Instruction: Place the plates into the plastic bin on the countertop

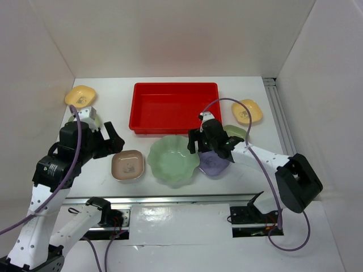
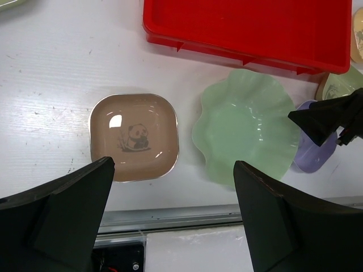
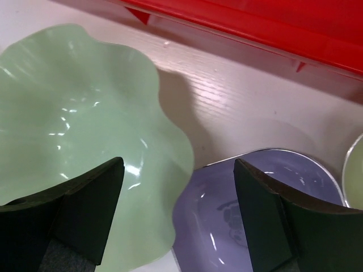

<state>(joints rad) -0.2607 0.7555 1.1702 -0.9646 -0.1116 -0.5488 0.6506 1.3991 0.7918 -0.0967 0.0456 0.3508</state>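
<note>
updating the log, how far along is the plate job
Nothing done yet: the bin is empty. The right hand is open over the lavender plate, the left hand open by the beige plate, neither gripping. Left: all seven plates, on the counter.

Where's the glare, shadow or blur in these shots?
Top view: glare on the glossy panel by the arm bases, red tint on the back wall above the red bin. Left wrist view: highlight on the beige dish, near jaws blurred. Right wrist view: glints on the green dish, which shadows the countertop.
</note>
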